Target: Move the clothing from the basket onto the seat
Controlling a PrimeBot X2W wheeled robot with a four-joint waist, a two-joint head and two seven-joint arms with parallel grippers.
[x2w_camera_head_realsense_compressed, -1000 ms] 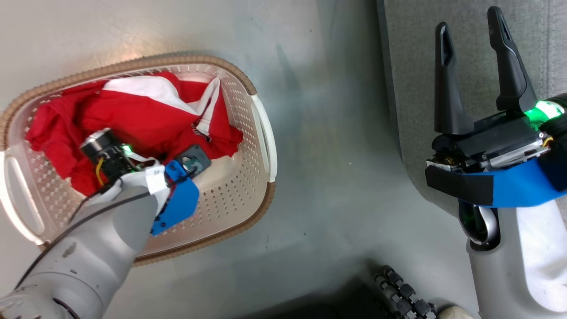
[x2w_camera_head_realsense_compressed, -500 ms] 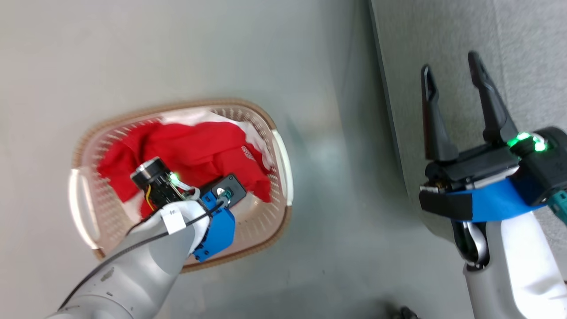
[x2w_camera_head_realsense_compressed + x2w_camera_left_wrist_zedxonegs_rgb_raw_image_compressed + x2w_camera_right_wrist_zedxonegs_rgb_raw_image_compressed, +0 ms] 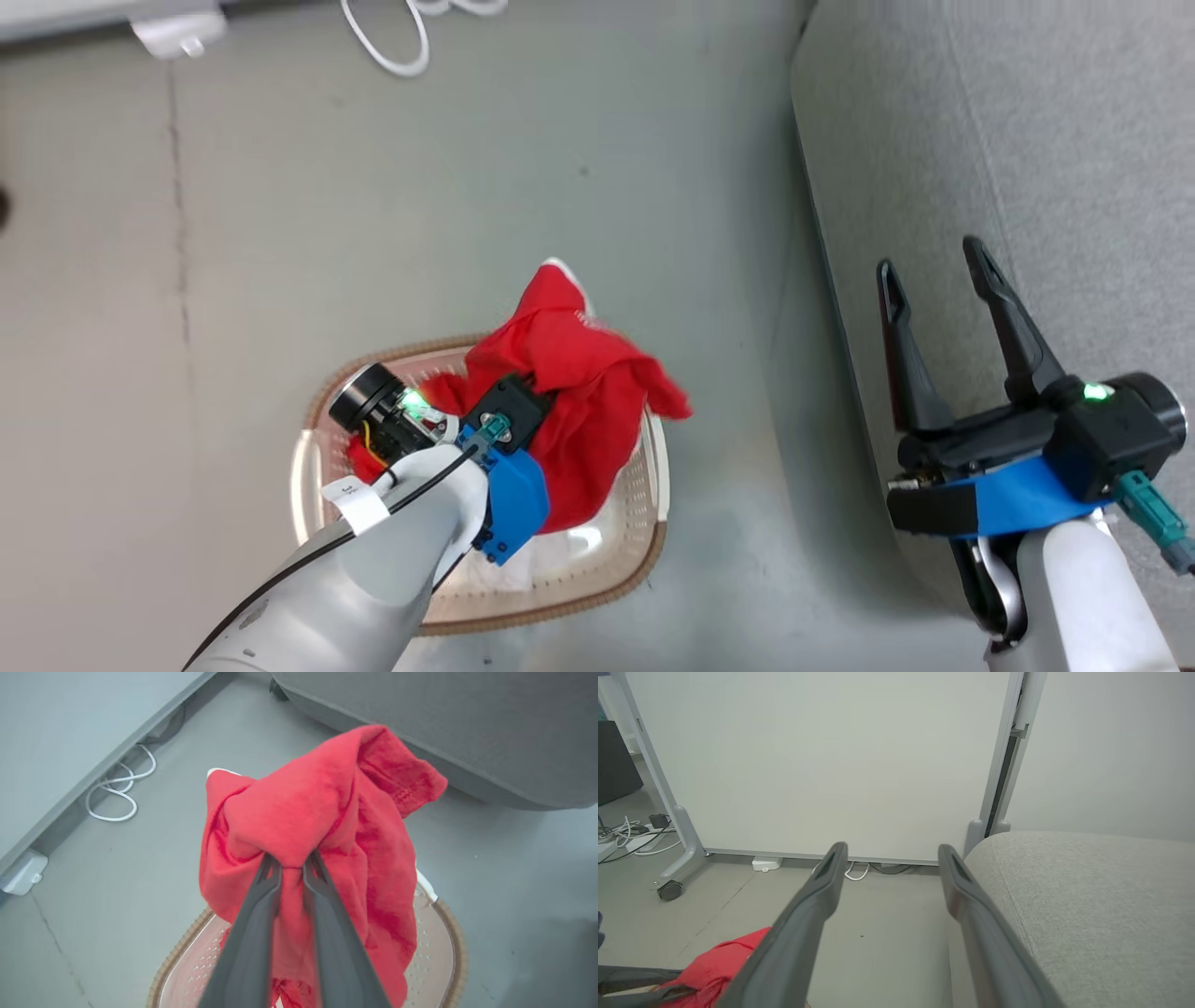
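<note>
My left gripper [image 3: 292, 861] is shut on a bunched fold of the red clothing [image 3: 322, 826], which hangs from its fingertips above the basket [image 3: 455, 947]. From the head view the lifted clothing [image 3: 579, 401] drapes over the basket's far right rim [image 3: 644, 551], with my left wrist covering the fingers. Some red and white fabric still lies inside the basket. The grey seat [image 3: 1027, 140] stands to the right. Over its left edge my right gripper [image 3: 929, 259] stands open with nothing in it, also seen as [image 3: 892, 848].
A white cable [image 3: 392, 47] and a white box [image 3: 177, 33] lie on the floor along the far wall. A pale wheeled partition panel [image 3: 808, 765] stands behind the seat [image 3: 1087, 905]. Bare grey floor separates basket and seat.
My left gripper has risen out of the basket with the red clothing, which still trails partly inside it. The head camera has pulled back. The right gripper stays open.
</note>
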